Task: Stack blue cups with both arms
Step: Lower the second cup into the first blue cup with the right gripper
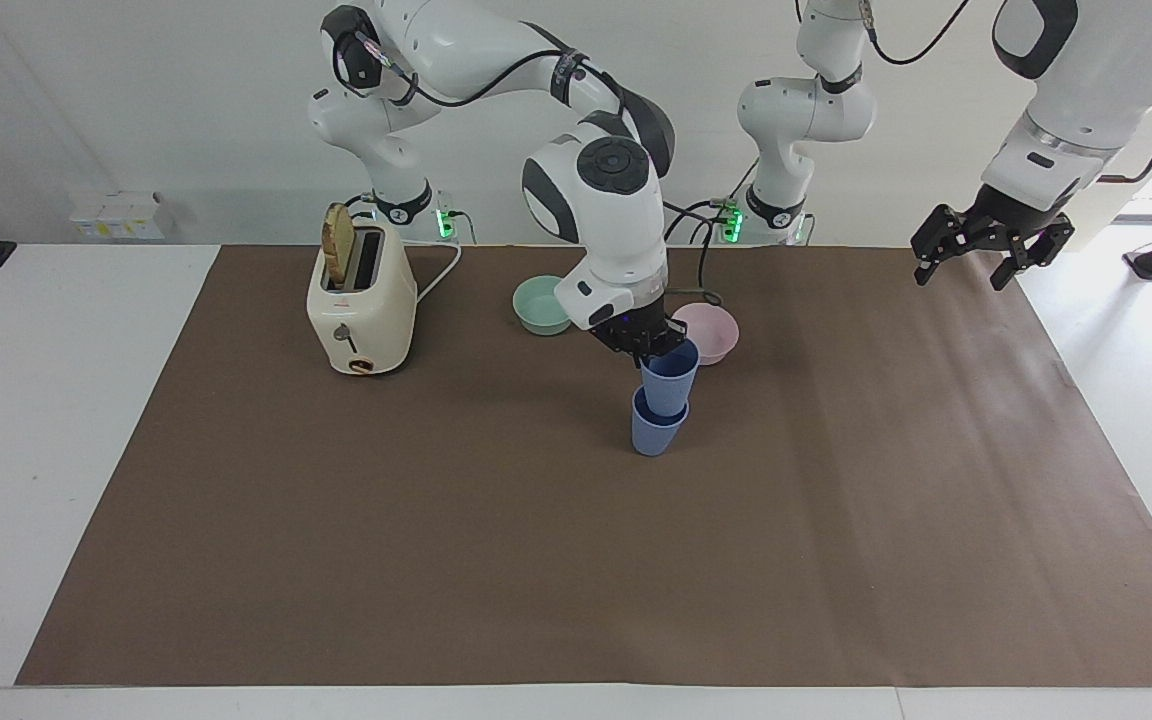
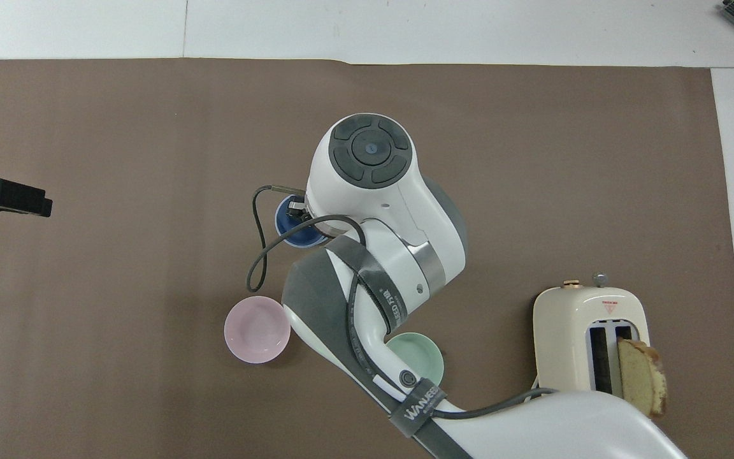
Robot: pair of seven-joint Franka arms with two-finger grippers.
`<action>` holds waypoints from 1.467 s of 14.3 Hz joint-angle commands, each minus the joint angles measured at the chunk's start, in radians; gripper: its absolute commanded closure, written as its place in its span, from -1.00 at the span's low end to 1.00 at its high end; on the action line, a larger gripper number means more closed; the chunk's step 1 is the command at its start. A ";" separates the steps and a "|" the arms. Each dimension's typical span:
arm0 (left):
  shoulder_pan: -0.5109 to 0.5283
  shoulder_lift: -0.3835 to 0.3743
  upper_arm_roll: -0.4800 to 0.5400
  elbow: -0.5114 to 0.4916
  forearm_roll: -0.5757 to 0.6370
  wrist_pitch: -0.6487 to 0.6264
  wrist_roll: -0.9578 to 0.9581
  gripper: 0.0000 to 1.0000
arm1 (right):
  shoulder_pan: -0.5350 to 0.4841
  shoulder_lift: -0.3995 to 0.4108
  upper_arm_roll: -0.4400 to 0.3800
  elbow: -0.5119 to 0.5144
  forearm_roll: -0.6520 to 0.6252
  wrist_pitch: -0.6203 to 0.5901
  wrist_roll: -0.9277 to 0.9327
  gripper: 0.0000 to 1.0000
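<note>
Two blue cups sit mid-table. The lower cup [image 1: 656, 432] stands upright on the brown mat. My right gripper [image 1: 648, 345] is shut on the rim of the upper cup [image 1: 670, 376]. The upper cup's base sits in the lower cup's mouth and it leans slightly toward the left arm's end. In the overhead view the right arm hides most of the cups, and only a part of the blue rim [image 2: 290, 228] shows. My left gripper [image 1: 966, 262] waits open and empty, raised over the mat's edge at the left arm's end; it also shows in the overhead view [image 2: 4, 196].
A pink bowl [image 1: 714, 330] stands just nearer to the robots than the cups, with a teal bowl [image 1: 541, 305] beside it. A cream toaster [image 1: 361, 300] holding a bread slice stands toward the right arm's end. The brown mat [image 1: 536, 560] covers the table.
</note>
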 commanded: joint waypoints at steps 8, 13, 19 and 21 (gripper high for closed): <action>0.011 -0.005 -0.007 0.009 0.009 -0.012 0.006 -1.00 | -0.032 0.021 -0.006 0.020 -0.037 0.030 0.021 1.00; 0.009 -0.005 -0.007 0.009 0.009 -0.012 0.006 -1.00 | -0.023 0.032 -0.005 -0.012 -0.034 0.102 0.021 1.00; 0.008 -0.005 -0.007 0.009 0.009 -0.011 0.006 -1.00 | -0.009 0.031 -0.005 -0.067 -0.028 0.104 0.022 1.00; 0.008 -0.005 -0.007 0.009 0.009 -0.011 0.006 -1.00 | -0.010 0.031 -0.005 -0.070 -0.028 0.104 0.021 1.00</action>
